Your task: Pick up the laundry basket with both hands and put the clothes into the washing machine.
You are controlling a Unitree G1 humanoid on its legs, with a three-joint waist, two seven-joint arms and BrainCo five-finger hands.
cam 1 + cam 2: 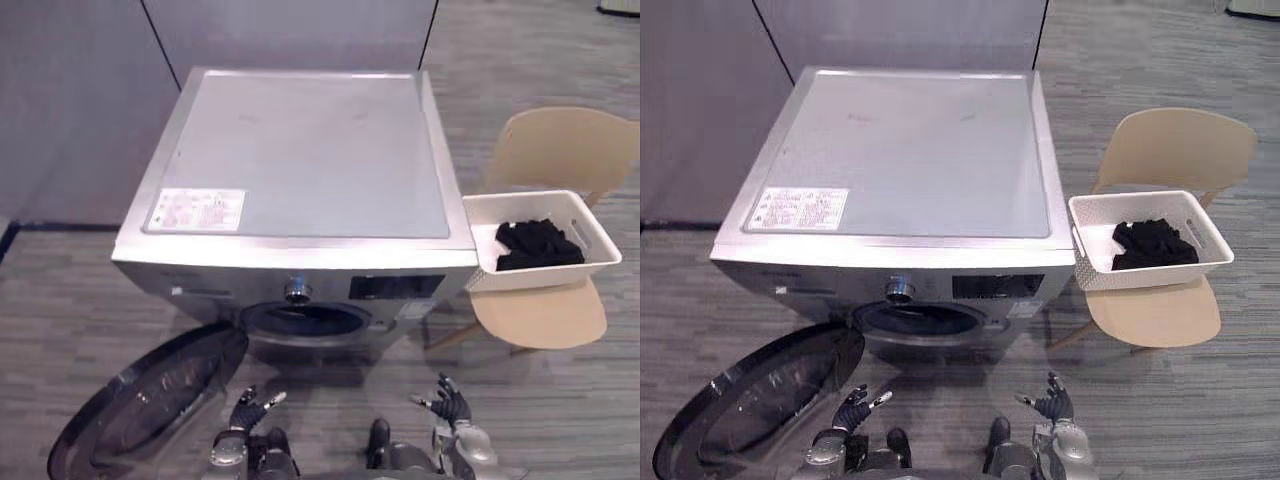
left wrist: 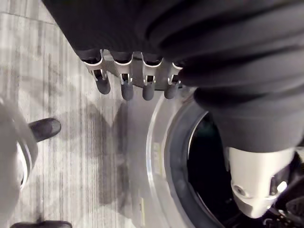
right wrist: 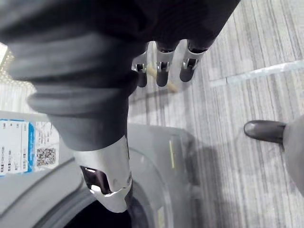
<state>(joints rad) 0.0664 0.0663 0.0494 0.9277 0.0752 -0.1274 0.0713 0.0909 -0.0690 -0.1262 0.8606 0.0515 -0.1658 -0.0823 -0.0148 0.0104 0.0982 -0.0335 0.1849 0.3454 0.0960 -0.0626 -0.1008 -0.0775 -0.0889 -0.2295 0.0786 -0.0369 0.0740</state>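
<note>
A white laundry basket (image 1: 590, 225) holding dark clothes (image 1: 538, 245) rests on a beige chair (image 1: 560, 150) to the right of the washing machine (image 1: 310, 150). The machine's round door (image 1: 150, 405) hangs open toward the lower left, showing the dark drum opening (image 1: 300, 320). My left hand (image 1: 250, 412) is low in front of the machine, fingers relaxed and empty. My right hand (image 1: 450, 405) hovers at the same height to the right, also open and empty. Both hands are well below and away from the basket.
Grey partition walls (image 1: 80, 100) stand behind and to the left of the machine. The chair legs (image 1: 450, 338) reach down by the machine's right front corner. Striped grey floor (image 1: 560, 400) lies in front and to the right.
</note>
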